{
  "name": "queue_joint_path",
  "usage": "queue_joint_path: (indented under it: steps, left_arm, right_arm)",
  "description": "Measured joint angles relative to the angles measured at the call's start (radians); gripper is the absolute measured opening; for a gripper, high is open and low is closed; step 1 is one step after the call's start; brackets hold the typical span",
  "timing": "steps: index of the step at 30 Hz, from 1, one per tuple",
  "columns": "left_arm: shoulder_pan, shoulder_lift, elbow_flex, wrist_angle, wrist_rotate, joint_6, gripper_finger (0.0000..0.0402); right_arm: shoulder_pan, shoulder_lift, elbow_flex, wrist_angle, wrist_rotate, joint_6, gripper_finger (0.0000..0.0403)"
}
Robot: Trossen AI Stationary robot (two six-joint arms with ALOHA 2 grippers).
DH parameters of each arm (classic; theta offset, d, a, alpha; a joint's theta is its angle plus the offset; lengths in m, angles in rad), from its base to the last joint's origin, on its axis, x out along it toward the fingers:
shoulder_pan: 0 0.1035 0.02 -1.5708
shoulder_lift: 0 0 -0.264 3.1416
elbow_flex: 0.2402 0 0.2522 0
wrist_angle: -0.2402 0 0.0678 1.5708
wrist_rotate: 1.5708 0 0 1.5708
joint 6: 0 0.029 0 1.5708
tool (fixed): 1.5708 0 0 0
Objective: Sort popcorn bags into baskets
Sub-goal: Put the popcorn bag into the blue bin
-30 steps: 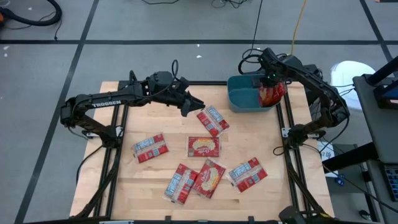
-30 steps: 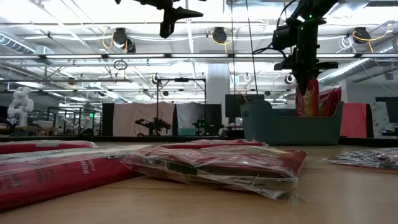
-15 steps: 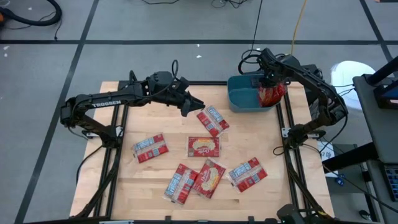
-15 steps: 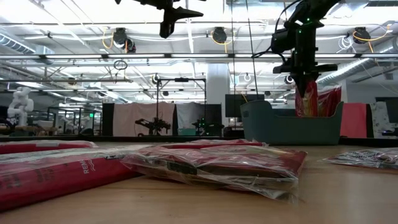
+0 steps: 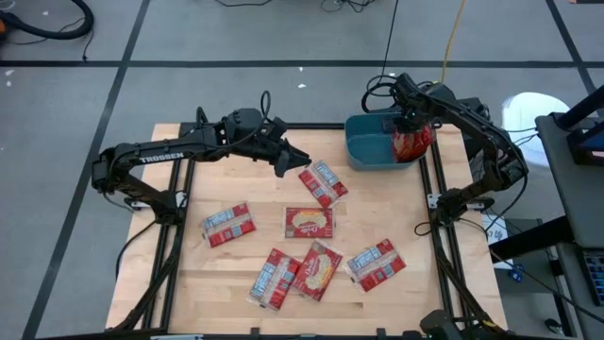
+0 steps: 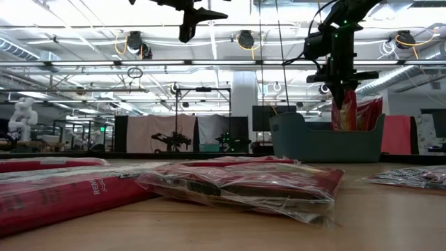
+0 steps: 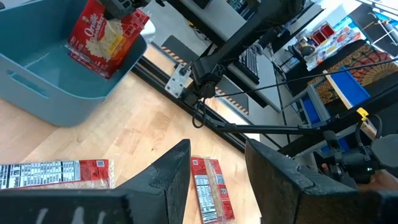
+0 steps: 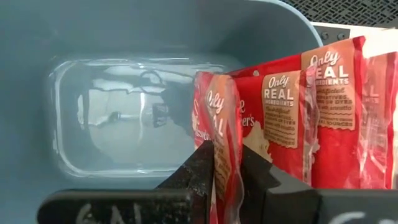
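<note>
Two dark jointed arms; left arm bears white "TROSSEN" lettering; right arm trails black cables.

"Only REAL INGREDIENTS" on popcorn bags; seemingly "TROSSEN" on left arm.

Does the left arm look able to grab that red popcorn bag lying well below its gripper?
Probably yes. The left gripper hovers open well above the red popcorn bag with the white label, which lies flat with nothing on top of it.

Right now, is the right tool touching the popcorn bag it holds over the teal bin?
Touching. The right wrist view shows the right tool with both fingers pressed against the upright popcorn bag edge, inside the teal bin.
</note>
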Motion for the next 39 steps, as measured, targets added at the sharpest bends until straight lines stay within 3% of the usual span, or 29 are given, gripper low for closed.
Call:
queue_joint_path:
  steps: [11,21,34,39]
  left_arm:
    - [0.000,0.000,0.000,0.000,0.000,0.006,0.0156]
    - [0.000,0.000,0.000,0.000,0.000,0.002,0.0156]
    - [0.000,0.000,0.000,0.000,-0.001,0.005,0.0156]
    - [0.007,0.000,0.000,0.000,-0.003,0.005,0.0156]
  right_arm:
    - [0.000,-0.001,-0.006,0.002,0.001,-0.015,0.0039]
    - [0.017,-0.017,-0.140,0.015,0.032,-0.008,0.0040]
    - [0.023,-0.083,-0.144,0.039,0.079,-0.003,0.0040]
    - [0.023,-0.083,-0.144,0.039,0.082,-0.007,0.0065]
